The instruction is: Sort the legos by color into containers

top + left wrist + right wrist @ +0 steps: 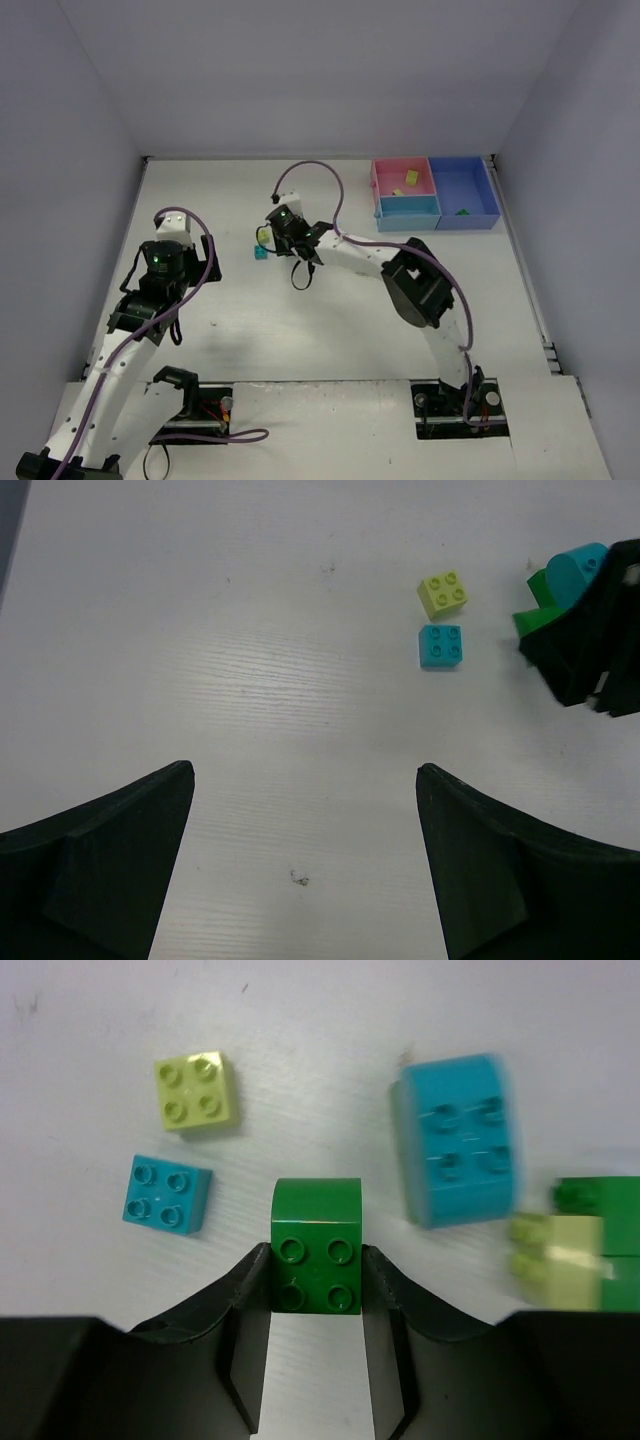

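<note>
Right tool [316, 1260] clamps green brick [317, 1225], left tool [305, 770] gapes; pink tray [376, 185] holds yellow bricks [411, 178], dark-blue tray [465, 185] green piece [462, 211]

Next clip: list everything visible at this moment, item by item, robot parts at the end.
green brick: one, green, gripped by the right tool
small cyan brick: one, cyan, left of green brick
yellow-green brick: one, beyond small cyan brick
large cyan brick: one, cyan, right of green brick
stacked piece: one, green and yellow-green, view's right edge
pink tray: one, far right, holds yellow bits
light blue tray: one, joined to pink tray
darker blue tray: one, holds green bit
table: one, white
left tool: open, above table
right tool: shut on green brick
</note>
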Tool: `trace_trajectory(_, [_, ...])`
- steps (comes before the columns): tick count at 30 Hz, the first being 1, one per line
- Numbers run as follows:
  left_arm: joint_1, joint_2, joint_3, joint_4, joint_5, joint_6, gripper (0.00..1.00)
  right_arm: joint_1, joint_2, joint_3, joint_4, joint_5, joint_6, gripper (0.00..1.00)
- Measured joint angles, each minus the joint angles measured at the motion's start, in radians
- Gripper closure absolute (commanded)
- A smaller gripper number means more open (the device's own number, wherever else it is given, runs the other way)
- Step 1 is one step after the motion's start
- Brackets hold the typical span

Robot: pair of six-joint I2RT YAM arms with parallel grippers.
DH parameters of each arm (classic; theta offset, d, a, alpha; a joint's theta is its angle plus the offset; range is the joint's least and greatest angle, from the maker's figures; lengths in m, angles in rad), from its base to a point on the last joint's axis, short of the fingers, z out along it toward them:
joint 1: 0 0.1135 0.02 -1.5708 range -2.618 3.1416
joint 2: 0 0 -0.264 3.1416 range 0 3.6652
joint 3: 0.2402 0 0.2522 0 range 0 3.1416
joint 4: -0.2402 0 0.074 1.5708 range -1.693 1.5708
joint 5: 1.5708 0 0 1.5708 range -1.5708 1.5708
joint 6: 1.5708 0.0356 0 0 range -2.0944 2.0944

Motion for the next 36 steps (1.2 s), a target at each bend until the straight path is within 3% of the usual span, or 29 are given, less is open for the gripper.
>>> trace_trajectory(5, [-0.002, -0.004, 0.0, 0.0, -0.001, 0.0, 0.15, -0.126, -0.249, -0.082, -0.012, -0.001, -0.062, 1.0])
trace_trajectory(10, [-0.005, -0.006, 0.0, 0.0, -0.001, 0.0, 0.15, -0.516, -0.485, -0.118, 0.042, -0.023, -0.098, 0.98])
trace_trajectory(14, [-0.006, -0.005, 0.0, 0.0, -0.002, 0.0, 0.15, -0.826, -0.491, -0.126, 0.05, -0.05, -0.117, 0.94])
trace_trajectory(17, [-0.006, -0.005, 0.0, 0.0, -0.002, 0.0, 0.15, -0.944, -0.423, -0.126, 0.039, -0.098, -0.133, 0.89])
trace_trajectory(18, [-0.006, -0.004, 0.0, 0.0, -0.002, 0.0, 0.15, -0.964, -0.394, -0.125, 0.035, -0.117, -0.139, 0.87])
trace_trajectory(20, [-0.006, -0.002, 0.0, 0.0, -0.002, 0.0, 0.15, -0.992, -0.33, -0.116, 0.024, -0.153, -0.151, 0.71])
trace_trajectory(21, [-0.006, -0.002, 0.0, 0.0, -0.002, 0.0, 0.15, -1.001, -0.295, -0.111, 0.018, -0.171, -0.159, 0.54])
trace_trajectory(24, [-0.006, 0.0, 0.0, 0.0, -0.001, 0.0, 0.15, -1.011, -0.225, -0.107, -0.003, -0.2, -0.186, 0.33])
trace_trajectory(31, [-0.006, 0.003, 0.0, -0.001, -0.002, 0.0, 0.15, -0.966, -0.237, -0.101, -0.017, -0.212, -0.241, 0.29])
trace_trajectory(36, [-0.006, 0.006, 0.0, -0.001, -0.005, 0.0, 0.15, -0.758, -0.397, -0.175, 0.014, -0.185, -0.221, 0.3])
